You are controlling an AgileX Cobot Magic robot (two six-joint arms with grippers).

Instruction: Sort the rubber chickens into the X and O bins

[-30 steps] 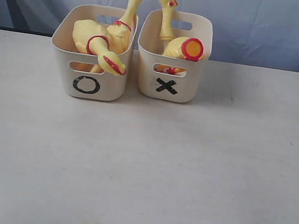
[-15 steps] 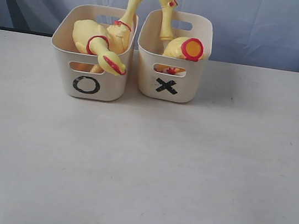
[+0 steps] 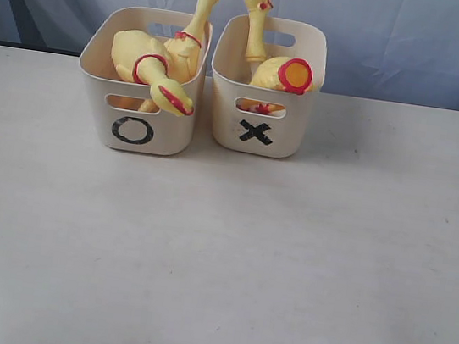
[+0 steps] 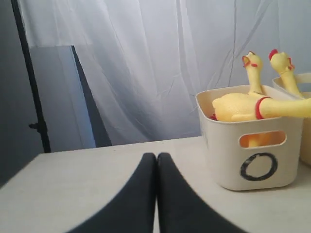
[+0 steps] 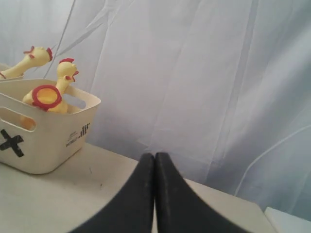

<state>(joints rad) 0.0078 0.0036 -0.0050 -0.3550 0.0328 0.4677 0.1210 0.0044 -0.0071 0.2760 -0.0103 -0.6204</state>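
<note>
Two cream bins stand side by side at the back of the table. The O bin (image 3: 133,128) (image 4: 255,167) holds two yellow rubber chickens: one (image 3: 138,58) (image 4: 238,107) lies across it, another (image 3: 202,14) stands with its neck up. The X bin (image 3: 256,133) (image 5: 29,141) holds a chicken (image 3: 255,17) with its neck up and one (image 3: 286,76) (image 5: 46,99) showing its round red-rimmed base. My left gripper (image 4: 156,156) is shut and empty, held high, well away from the O bin. The right gripper (image 5: 154,155) is shut and empty well away from the X bin. Neither gripper shows in the exterior view.
A pale cloth backdrop (image 3: 402,42) hangs behind the bins. A dark stand pole (image 4: 29,77) rises off the table's far left in the left wrist view. The beige table (image 3: 216,264) stretches in front of the bins.
</note>
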